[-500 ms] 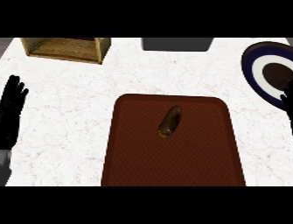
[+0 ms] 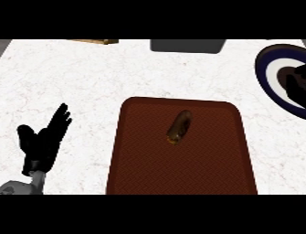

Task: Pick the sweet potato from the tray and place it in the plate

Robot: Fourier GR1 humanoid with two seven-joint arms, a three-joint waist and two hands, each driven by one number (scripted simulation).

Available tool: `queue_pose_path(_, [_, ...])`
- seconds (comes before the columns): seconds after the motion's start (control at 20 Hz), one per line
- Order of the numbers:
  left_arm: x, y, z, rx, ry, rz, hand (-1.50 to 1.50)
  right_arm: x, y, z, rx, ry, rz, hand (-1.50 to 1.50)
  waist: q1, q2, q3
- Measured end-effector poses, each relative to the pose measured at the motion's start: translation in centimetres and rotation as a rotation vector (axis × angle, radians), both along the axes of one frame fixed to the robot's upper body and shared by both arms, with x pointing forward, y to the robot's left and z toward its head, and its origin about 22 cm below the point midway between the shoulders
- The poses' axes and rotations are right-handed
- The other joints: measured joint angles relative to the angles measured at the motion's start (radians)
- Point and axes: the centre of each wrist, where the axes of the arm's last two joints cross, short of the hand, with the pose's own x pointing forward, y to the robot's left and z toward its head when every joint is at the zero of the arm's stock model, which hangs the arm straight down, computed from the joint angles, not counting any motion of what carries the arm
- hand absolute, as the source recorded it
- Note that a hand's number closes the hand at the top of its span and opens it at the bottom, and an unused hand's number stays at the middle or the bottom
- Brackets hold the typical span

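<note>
White marbled bench (image 2: 81,82) under my camera: brown tray (image 2: 142,173) holds sweet potato (image 2: 179,126); plate (image 2: 268,77) at two o'clock beneath right robot hand (image 2: 302,87), fingers unclear; left robot hand (image 2: 44,144) spread at eight; grey box (image 2: 186,45) at twelve.

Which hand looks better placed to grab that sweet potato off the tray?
Probably the left hand: it rests open beside the tray. The right hand is farther from the sweet potato, over the plate.

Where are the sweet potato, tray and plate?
sweet potato (image 2: 179,126), head view, middle of its body.
tray (image 2: 182,173), head view, bare floor below the potato.
plate (image 2: 268,73), head view, dark left rim.
</note>
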Motion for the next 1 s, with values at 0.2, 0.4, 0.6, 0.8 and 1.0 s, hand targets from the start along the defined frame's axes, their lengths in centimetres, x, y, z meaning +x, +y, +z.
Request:
queue_pose_path(0.2, [0.0,-1.5,-0.3,-0.048,0.037,-0.037,0.00,0.6,3.6,1.1,-0.126,-0.092,-0.088,-1.50,-0.003,-0.011,0.012])
queue_pose_path(0.4, [-0.2,-2.4,-0.6,-0.064,0.058,-0.051,0.00,0.5,9.6,1.6,-0.195,-0.096,-0.105,-1.50,-0.005,-0.017,0.019])
queue_pose_path(0.6, [-0.4,-2.6,-0.9,-0.075,0.063,-0.057,0.00,0.1,14.9,2.4,-0.277,0.003,-0.112,-1.50,-0.005,-0.020,0.022])
queue_pose_path(0.8, [-0.4,-2.8,-0.7,-0.075,0.075,-0.062,0.00,0.1,18.2,2.0,-0.360,0.206,-0.087,-1.50,-0.004,-0.020,0.023])
queue_pose_path(1.0, [-0.5,-3.0,-0.9,-0.075,0.070,-0.063,0.00,0.4,21.3,1.7,-0.396,0.364,-0.043,-1.50,-0.002,-0.018,0.025])
